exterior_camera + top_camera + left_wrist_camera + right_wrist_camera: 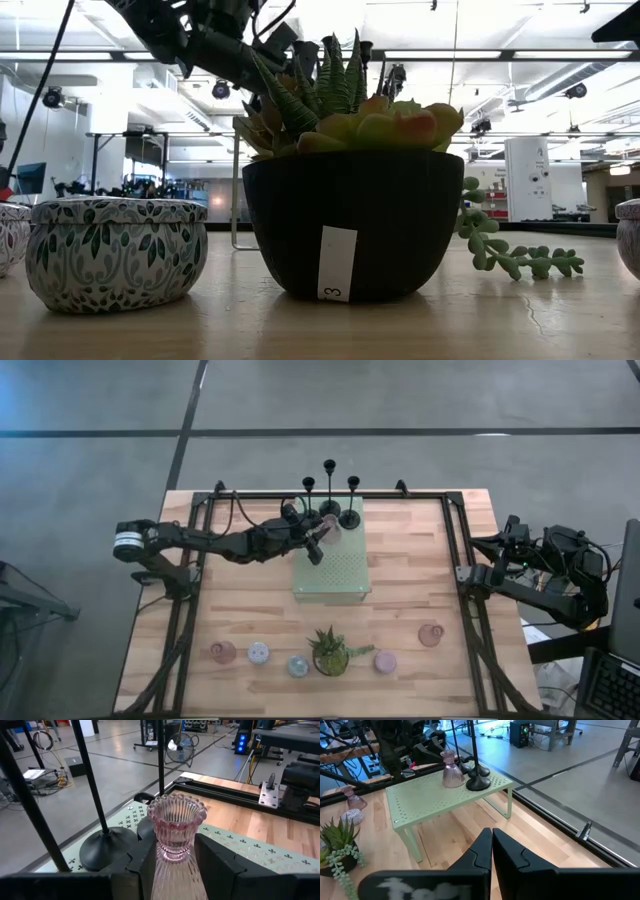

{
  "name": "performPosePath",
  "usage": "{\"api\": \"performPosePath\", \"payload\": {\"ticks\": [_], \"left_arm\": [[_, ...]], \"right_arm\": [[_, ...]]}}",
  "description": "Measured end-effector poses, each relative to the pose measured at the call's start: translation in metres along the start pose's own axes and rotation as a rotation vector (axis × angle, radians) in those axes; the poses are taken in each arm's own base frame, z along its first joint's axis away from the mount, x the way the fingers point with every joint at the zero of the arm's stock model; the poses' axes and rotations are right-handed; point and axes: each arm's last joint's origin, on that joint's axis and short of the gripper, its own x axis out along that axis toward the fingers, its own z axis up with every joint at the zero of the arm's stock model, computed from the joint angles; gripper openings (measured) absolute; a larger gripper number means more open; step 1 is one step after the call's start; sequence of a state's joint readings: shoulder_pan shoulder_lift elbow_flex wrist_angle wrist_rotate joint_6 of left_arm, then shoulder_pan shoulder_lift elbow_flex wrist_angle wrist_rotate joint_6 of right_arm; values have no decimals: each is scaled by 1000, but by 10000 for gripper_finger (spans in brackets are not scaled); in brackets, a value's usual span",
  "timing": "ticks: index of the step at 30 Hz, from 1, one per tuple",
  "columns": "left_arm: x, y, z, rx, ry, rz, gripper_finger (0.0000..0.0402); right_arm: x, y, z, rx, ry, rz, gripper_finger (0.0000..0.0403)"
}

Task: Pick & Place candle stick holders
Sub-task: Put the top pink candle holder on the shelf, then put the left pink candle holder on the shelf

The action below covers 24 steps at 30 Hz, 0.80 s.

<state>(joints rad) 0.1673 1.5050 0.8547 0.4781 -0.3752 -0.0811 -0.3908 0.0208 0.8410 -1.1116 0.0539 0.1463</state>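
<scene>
A pink glass candle stick holder (176, 827) stands upright at the far end of the pale green mat (335, 575), with my left gripper (175, 857) shut on it. Right behind it, three black stemmed holders (329, 495) stand on their round bases along the mat's far edge. Two more pink glass holders (222, 651) (431, 634) and three small round cups (259, 653) (298, 666) (385, 661) stand near the table's front edge. My right gripper (491, 845) waits shut at the table's right side, holding nothing. My left gripper pinches the pink holder's narrow waist between its two fingers (142, 862). The fingers come nearly level from the table's left. The holder is upright, cup end up. In the right wrist view its foot (453, 784) is at the mat's surface; whether it rests there I cannot tell.
A spiky plant in a dark pot (330, 650) stands among the cups at the front. The mat is a raised perforated shelf on legs (410, 842). Black frame rails (455, 560) run along the table's left, right and far sides. Bare wood lies between mat and front row.
</scene>
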Motion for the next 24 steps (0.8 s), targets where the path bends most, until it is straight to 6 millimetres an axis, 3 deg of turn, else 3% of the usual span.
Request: {"api": "performPosePath", "payload": {"ticks": [14,20,24], "left_arm": [[-13,2,7,-10,25,49,136],[-32,-2,16,3,58,21,136],[-57,-4,26,27,102,-45,136]], "right_arm": [[0,0,0,0,0,0,8],[0,0,0,0,0,0,8],[0,0,0,0,0,0,8]]}}
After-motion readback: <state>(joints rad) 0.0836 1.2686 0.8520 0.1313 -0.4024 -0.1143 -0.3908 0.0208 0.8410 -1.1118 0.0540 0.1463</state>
